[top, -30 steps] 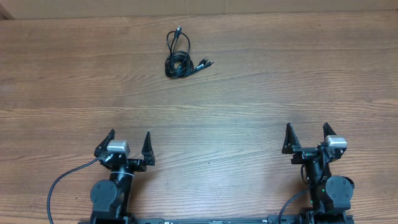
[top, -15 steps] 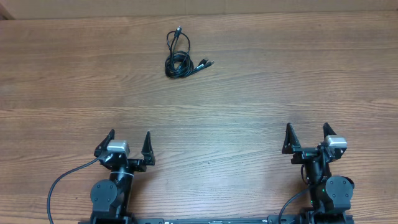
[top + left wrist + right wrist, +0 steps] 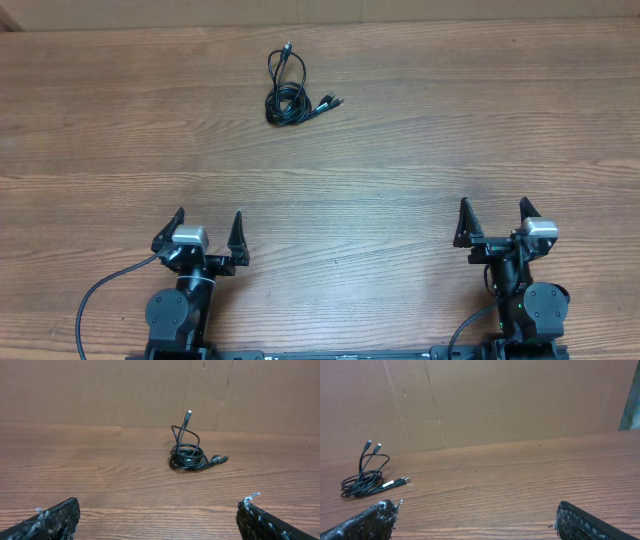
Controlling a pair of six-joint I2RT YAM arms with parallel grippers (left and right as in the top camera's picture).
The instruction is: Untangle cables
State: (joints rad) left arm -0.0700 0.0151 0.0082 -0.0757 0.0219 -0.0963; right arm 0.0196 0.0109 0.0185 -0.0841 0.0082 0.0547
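The cables [image 3: 289, 92] lie as one small black tangle far back on the wooden table, left of centre, with plug ends sticking out towards the wall and to the right. The left wrist view shows the cables [image 3: 189, 455] straight ahead, one plug standing up. From the right wrist the cables [image 3: 366, 480] appear at the far left. My left gripper [image 3: 207, 229] is open at the near edge, well short of the tangle, nothing between its fingers. Near the front right, my right gripper [image 3: 493, 219] is open and empty too.
A brown cardboard wall [image 3: 150, 390] closes off the table's far edge behind the cables. Thick black wires [image 3: 95, 300] run from the arm bases at the front edge.
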